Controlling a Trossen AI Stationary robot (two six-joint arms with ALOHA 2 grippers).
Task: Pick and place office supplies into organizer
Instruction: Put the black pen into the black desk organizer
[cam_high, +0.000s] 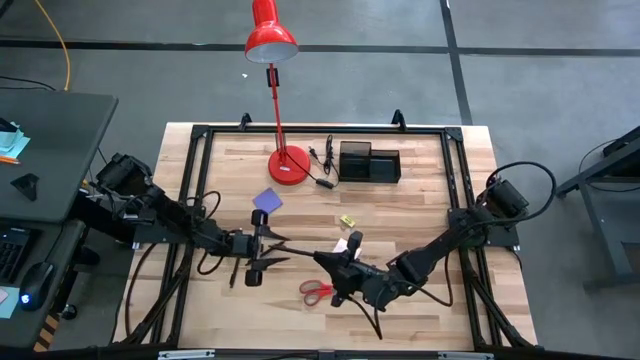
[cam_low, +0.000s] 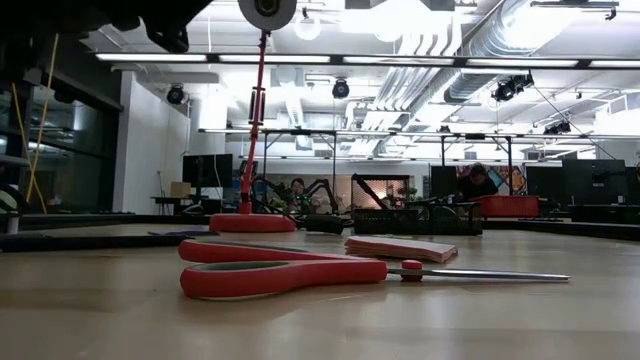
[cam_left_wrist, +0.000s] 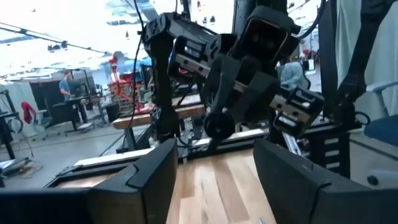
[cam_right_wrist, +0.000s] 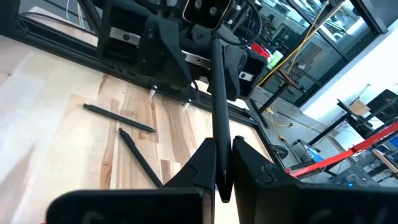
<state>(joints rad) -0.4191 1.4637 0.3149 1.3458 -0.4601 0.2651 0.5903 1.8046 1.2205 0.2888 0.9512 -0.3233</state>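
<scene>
My right gripper is shut on a thin dark pen near the table's middle, above the wood. The pen points toward my left gripper, which is open; the pen's far end stands about between its fingers, and I cannot tell if they touch. Red-handled scissors lie flat near the front and show in the low view. A pink pad lies beside my right gripper. A purple-blue pad and a tiny yellow piece lie farther back. The black organizer stands at the back. My right gripper pinches the pen's near end between its two fingers. The fingers come roughly level from the table's right and lie along the pen. The pen sticks straight out past the fingertips, clear of the table.
A red desk lamp stands on its round base at the back, left of the organizer, with a black cord beside it. Two more dark pens lie on the wood under my left arm. A black frame rims the table.
</scene>
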